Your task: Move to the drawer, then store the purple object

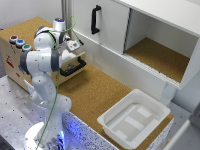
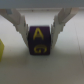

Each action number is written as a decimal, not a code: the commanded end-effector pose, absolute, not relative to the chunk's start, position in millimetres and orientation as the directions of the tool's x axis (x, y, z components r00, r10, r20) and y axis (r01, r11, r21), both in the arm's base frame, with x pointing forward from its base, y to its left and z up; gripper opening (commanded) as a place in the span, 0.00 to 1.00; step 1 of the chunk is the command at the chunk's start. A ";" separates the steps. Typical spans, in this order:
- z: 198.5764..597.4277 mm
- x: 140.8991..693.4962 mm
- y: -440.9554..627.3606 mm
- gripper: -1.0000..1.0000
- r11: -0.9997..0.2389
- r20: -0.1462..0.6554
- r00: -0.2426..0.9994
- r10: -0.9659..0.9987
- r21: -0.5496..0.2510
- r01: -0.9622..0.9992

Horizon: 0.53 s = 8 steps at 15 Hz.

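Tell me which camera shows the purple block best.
The wrist view. The purple block fills the middle of that picture, sitting between the two fingers of the open gripper, with yellow letters on its face. In the exterior view the block is not visible; the arm blocks that spot near the drawer.

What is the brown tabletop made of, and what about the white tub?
The tabletop looks like cork or particle board: speckled tan and matte. It's hard to be sure. The white tub looks like plastic: smooth, thin walls with rounded corners and a faint sheen.
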<state>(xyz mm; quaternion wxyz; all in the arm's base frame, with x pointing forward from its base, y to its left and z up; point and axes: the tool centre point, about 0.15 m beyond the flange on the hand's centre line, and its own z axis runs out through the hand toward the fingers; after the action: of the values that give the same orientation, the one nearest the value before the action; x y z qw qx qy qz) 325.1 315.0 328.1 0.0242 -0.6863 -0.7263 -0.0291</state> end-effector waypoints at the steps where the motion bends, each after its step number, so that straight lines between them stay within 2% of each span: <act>1: 396.8 278.9 303.8 1.00 0.091 0.083 -0.101 0.991 0.118 0.989; 4: 438.8 277.7 291.7 1.00 0.002 0.104 -0.022 0.994 0.189 0.982; 6: 465.6 277.9 273.7 1.00 -0.101 0.108 0.076 0.991 0.249 0.963; 8: 482.0 287.0 240.8 1.00 -0.231 0.107 0.211 0.972 0.248 0.941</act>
<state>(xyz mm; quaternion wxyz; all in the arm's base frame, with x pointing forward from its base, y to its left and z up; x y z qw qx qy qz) 297.0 294.8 424.1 -0.0196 -0.7171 -0.6906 -0.0919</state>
